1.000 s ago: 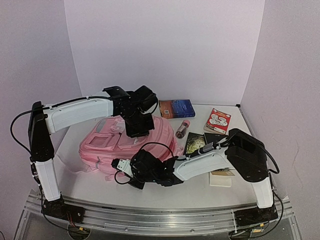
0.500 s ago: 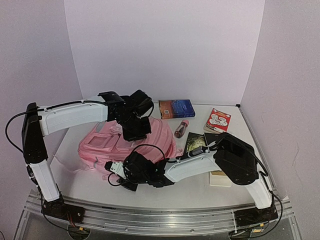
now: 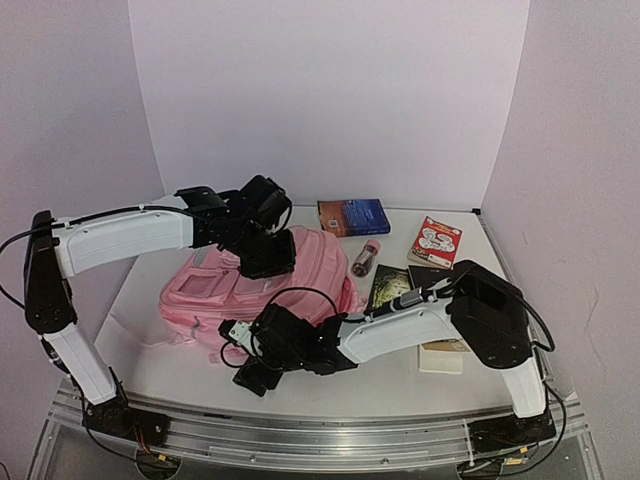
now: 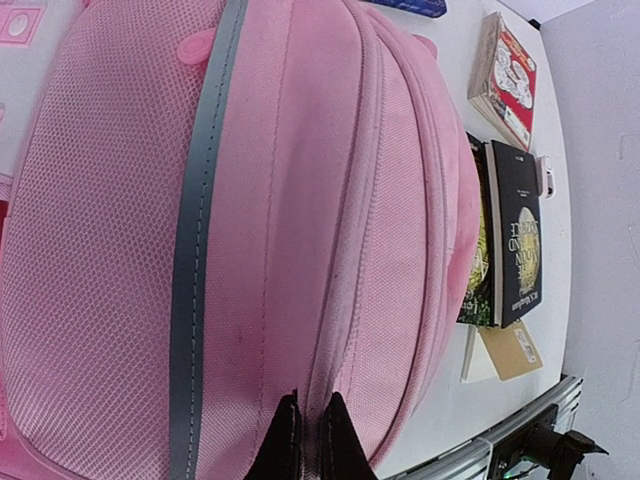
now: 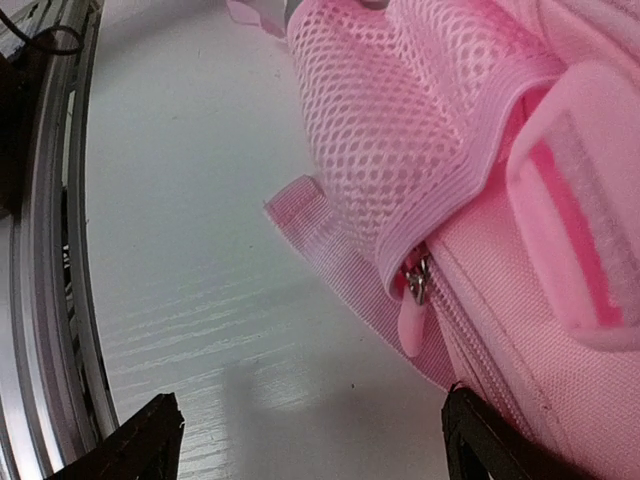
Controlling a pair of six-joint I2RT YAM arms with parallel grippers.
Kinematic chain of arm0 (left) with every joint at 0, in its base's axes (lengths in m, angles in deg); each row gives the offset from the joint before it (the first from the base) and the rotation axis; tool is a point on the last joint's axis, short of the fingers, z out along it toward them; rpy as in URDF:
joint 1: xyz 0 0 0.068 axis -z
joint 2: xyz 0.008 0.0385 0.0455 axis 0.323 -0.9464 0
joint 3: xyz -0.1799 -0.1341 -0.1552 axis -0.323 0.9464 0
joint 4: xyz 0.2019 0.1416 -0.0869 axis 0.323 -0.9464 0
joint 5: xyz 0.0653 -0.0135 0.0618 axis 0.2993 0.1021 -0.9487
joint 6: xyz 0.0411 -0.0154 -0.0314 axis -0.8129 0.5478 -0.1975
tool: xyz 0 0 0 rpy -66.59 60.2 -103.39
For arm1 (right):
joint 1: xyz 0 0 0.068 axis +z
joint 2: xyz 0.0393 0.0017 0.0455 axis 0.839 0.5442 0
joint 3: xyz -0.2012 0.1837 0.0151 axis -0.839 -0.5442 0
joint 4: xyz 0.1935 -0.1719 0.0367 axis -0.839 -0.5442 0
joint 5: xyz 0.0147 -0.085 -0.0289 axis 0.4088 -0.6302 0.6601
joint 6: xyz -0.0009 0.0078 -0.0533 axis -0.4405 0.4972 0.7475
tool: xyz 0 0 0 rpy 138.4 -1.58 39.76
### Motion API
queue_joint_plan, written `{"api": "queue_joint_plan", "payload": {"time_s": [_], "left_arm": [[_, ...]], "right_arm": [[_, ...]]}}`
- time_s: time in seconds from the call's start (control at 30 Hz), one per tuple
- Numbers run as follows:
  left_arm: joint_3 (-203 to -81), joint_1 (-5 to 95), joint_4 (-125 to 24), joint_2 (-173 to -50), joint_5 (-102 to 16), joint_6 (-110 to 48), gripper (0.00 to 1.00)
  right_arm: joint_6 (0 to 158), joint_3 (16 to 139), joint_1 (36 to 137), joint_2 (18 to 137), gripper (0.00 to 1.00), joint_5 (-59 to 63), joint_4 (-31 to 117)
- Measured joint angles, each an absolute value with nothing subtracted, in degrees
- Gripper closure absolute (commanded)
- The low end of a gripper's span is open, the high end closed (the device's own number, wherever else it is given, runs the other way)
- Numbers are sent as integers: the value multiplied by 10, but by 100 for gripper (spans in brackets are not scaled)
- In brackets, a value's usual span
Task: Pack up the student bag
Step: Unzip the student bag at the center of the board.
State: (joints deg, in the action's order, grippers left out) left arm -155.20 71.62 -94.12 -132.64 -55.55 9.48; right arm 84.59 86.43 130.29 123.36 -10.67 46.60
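On white table (image 3: 170, 375), lilac walls (image 3: 330, 100) behind: student bag (image 3: 315, 270), books (image 3: 437, 242).

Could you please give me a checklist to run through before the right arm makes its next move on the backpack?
1. Left hand pinching the backpack at a zip seam: ok, shut on the fabric.
2. Right hand open: ok, fingers wide apart.
3. Zip pull ahead of the right hand: ok, in plain view, hanging free.
4. Zip pull gripped: not ok, nothing between the fingers.
5. Backpack open for packing: not ok, the seam seen from the left wrist looks closed.
6. Books and bottle outside the backpack: ok, on the table.
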Motion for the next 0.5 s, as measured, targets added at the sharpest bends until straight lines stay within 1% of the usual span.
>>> {"api": "queue_joint_plan", "payload": {"time_s": [0.27,0.5], "left_arm": [[-1542,714,-913,-1302,-510,71,100],[-1542,714,-915,-1302,-504,60,100]], "right_arm": [[785,863,1303,1215,12,-176,461],[773,875,1293,1224,12,-178,459]]}}
